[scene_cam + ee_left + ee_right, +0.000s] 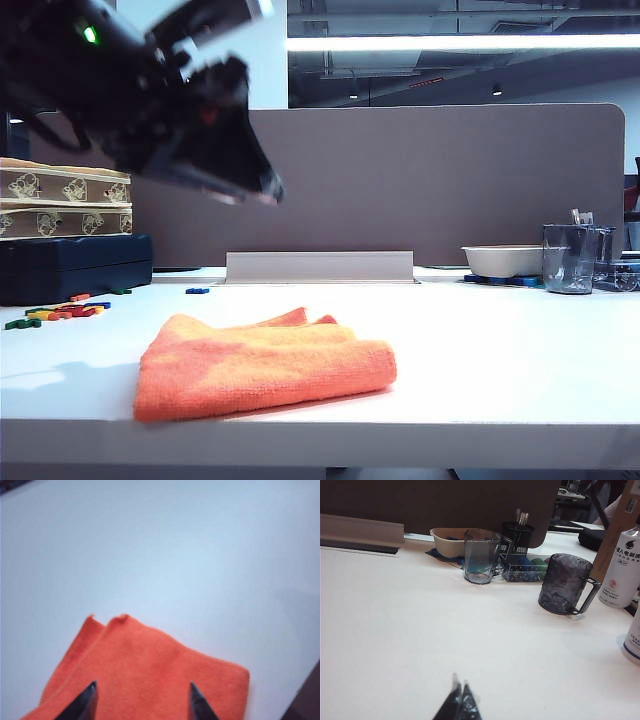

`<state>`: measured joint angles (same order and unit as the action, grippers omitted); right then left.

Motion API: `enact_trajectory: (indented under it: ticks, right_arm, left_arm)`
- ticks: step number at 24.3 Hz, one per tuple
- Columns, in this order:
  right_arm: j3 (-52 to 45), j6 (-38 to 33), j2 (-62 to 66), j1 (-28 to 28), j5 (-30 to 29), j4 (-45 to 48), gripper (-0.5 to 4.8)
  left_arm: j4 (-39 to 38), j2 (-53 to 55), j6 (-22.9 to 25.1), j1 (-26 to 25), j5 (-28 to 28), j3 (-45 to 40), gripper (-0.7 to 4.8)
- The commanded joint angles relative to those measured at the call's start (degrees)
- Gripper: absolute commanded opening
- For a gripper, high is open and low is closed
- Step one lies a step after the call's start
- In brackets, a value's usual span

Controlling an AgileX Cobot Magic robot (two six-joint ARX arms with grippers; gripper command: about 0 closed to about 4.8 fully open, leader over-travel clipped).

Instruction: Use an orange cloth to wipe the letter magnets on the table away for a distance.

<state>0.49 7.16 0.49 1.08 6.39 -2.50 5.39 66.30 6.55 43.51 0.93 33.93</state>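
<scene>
Your left end effector (142, 700) hangs above the orange cloth (262, 363), fingertips (87, 696) spread apart and holding nothing; the cloth lies folded near the tabletop's (500, 340) front edge. Letter magnets (62, 312) sit bunched together at far left. Your right end effector (459, 700) is pressed together over bare tabletop.

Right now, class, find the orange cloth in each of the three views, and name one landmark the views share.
Exterior view: the orange cloth lies folded on the white table, front centre-left, below the raised left hand.
Left wrist view: it lies under the open left hand, filling the near part of the picture.
Right wrist view: not in it.
Shared landmark: the white table.
</scene>
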Motion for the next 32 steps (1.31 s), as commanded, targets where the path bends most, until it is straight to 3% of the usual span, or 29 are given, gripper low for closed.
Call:
enact_trajectory:
  ticks: [1,8,17,27,32]
  right_arm:
    - [0.0,-0.07,-0.5,-0.02,0.07,0.61,-0.01]
    - [0.0,-0.07,-0.5,-0.02,0.07,0.61,-0.01]
    - [0.0,-0.07,-0.5,-0.02,0.07,0.61,-0.01]
    - [0.02,-0.07,-0.5,-0.02,0.07,0.61,-0.01]
    - [0.0,-0.07,-0.5,-0.02,0.07,0.61,-0.01]
  left_arm:
    - [-2.58,-5.84,-0.13,0.02,-1.51,0.09,2.24]
    - [-10.51,-19.43,0.07,-0.02,-3.96,0.09,2.24]
    - [-19.89,-29.33,0.02,-0.02,-6.29,-0.04,2.24]
    - [-19.91,-44.17,-1.36,-0.55,-8.9,-9.57,2.24]
    - [-19.71,-50.6,-5.9,-0.55,-9.11,-17.22,2.24]
